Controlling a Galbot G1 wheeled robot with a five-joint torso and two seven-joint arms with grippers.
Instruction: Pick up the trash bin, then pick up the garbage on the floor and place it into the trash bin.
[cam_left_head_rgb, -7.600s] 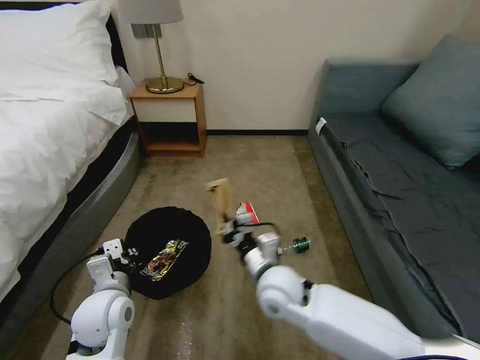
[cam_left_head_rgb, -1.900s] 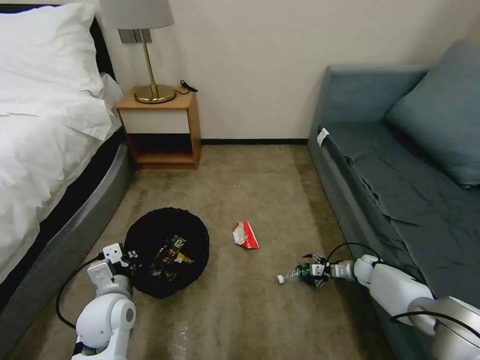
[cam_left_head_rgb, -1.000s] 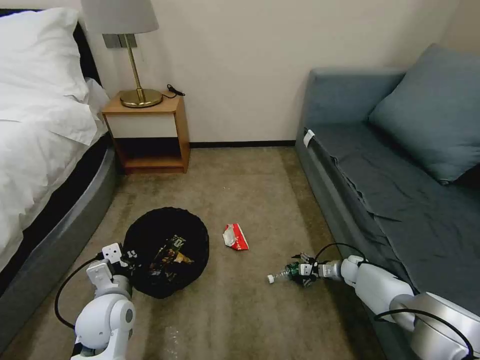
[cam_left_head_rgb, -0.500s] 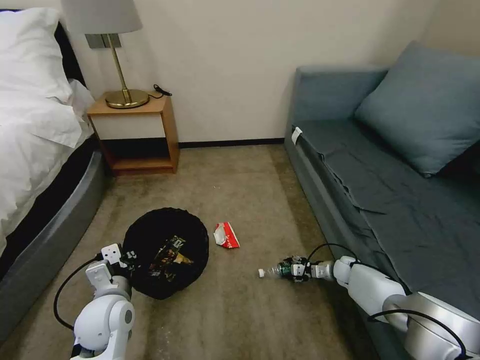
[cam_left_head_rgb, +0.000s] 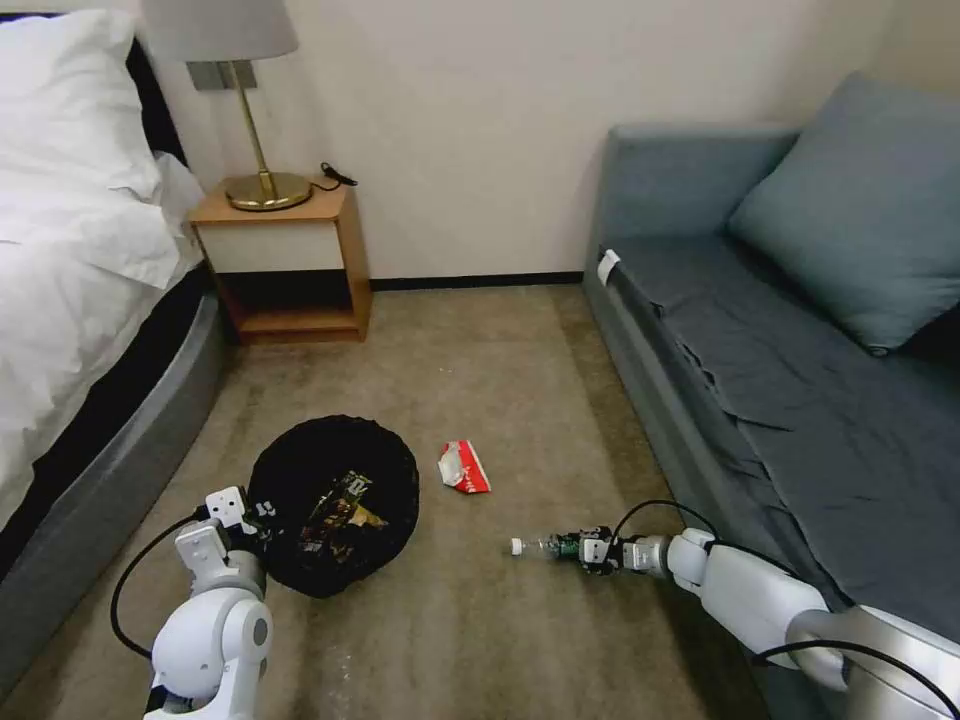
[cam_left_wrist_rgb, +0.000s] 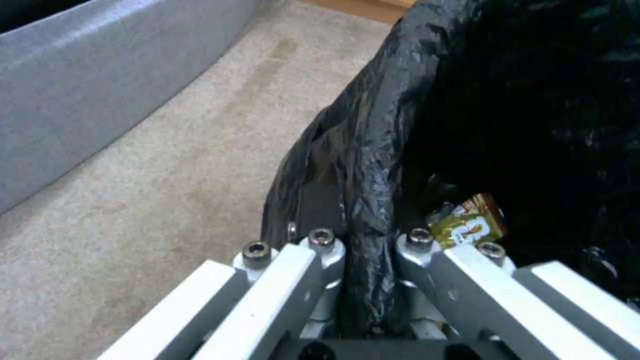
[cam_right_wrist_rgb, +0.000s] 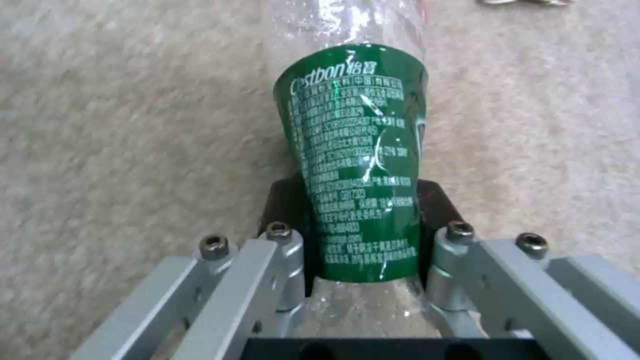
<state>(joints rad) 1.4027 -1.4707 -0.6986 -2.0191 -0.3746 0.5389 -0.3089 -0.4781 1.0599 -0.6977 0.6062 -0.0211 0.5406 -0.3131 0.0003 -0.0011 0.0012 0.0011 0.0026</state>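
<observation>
- Since a moment ago the camera has swung, so lamp, nightstand and sofa sit shifted in the head view, while the right gripper is closing on the small clear plastic bottle with a green label, low over the beige short-pile carpet floor.
- That bottle lies level, white cap pointing toward the round black trash bin lined with a black bag, well apart from it; in the right wrist view the green label sits squeezed between the fingers.
- Left gripper is clenched on the bin's rim, bag plastic pinched between its fingers, on the bin's side toward the bed.
- Inside the bin lie a yellow-brown snack wrapper and other litter.
- Red-and-white crumpled wrapper lies on the floor just beside the bin, on the side toward the grey-blue sofa.
</observation>
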